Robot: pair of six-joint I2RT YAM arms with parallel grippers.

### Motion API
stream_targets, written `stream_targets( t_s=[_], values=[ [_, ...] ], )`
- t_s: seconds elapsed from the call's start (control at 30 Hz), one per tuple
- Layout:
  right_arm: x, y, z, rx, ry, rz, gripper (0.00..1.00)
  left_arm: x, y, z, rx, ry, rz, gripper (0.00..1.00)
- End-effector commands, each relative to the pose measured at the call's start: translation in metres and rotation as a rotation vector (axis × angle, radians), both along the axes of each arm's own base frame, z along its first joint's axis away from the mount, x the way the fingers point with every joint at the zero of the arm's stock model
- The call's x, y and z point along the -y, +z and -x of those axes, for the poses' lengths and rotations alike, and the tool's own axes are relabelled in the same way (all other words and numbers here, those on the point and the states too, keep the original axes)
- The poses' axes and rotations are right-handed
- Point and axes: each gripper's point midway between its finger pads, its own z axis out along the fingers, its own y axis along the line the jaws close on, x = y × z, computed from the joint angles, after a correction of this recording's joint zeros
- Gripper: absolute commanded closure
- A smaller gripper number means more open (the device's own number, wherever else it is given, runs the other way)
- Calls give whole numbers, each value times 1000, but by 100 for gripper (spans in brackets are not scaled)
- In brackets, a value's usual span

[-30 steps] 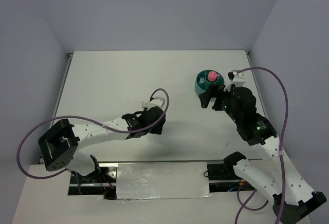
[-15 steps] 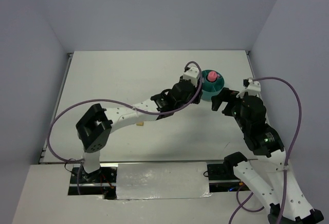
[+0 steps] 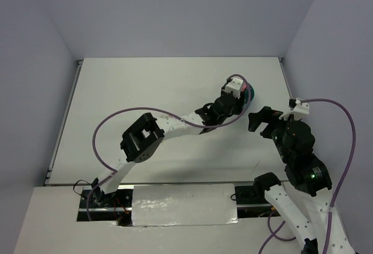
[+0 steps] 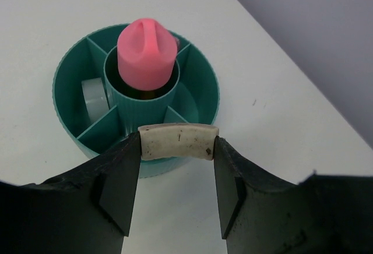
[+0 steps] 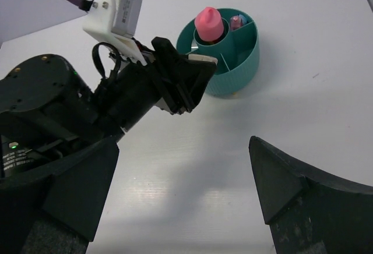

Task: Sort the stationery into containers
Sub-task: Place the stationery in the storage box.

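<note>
**A:** Top view. The left arm, folded low over the middle of the white table a second ago, now stretches across to the round teal plastic tub at the far right. The left gripper hides most of the tub.

**B:** And the other arm?

**A:** The right gripper, which hung at the tub a second ago, has shifted only a little to the right. Its jaws are spread wide with nothing between them.

**B:** What does the left wrist view show?

**A:** The fingers are clamped on a small beige eraser block, held crosswise just at the tub's near wall. Behind it the pink-capped clear case stands upright in the centre cup. A clear capsule piece lies in the left ring compartment.

**B:** Is the eraser in yet?

**A:** No. It hangs at the near rim and is not in any compartment.

**B:** And the right wrist view?

**A:** Its own fingers sit far apart at the bottom of the frame, with only table between them. Further off, the left gripper holds the eraser against the tub's side. A small pinkish piece sits in a far compartment.

**B:** What does that mean for the sort?

**A:** The carry looks finished and the release remains. It probably needs a short push forward over a ring compartment before the jaws part.
</note>
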Motion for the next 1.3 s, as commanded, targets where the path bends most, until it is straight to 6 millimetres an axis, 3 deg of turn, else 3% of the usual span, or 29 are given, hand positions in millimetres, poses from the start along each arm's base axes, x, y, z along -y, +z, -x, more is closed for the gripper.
stream_targets(
  t_s=[0.0, 0.43, 0.5, 0.67, 0.83, 0.97, 1.0, 1.03, 1.07, 1.1, 1.13, 1.2, 1.27],
  values=[
    [2, 9, 7, 16, 12, 10, 0, 7, 42, -14, 100, 60, 102, 79],
    [-9, 18, 14, 68, 87, -8, 0, 4, 22, -23, 126, 92, 54, 61],
    [-10, 19, 14, 70, 91, -8, 0, 3, 19, -22, 125, 90, 57, 49],
    [-12, 18, 13, 65, 104, -8, 0, 0, 16, -23, 123, 93, 54, 39],
    [-13, 21, 15, 74, 110, -9, 0, -2, 15, -29, 100, 86, 71, 15],
    [-13, 21, 15, 75, 112, -10, 0, -6, 17, -29, 104, 86, 64, 10],
    [-14, 22, 15, 77, 116, -9, 0, -10, 30, -28, 114, 96, 79, 10],
    [-13, 22, 14, 77, 114, -9, 0, -14, 27, -24, 110, 95, 81, 9],
    [-14, 21, 14, 74, 116, -8, 0, -19, 47, -21, 125, 99, 100, 9],
    [-15, 22, 14, 75, 122, -10, 0, -27, 54, -21, 128, 127, 98, 8],
    [-16, 23, 14, 75, 126, -11, 0, -35, 52, -18, 119, 143, 78, 7],
    [-17, 23, 14, 73, 137, -7, 0, -62, 72, -12, 99, 203, 33, 2],
    [-23, 21, 15, 69, 170, -9, 0, -98, 67, -2, 33, 265, -79, 1]
  ],
)
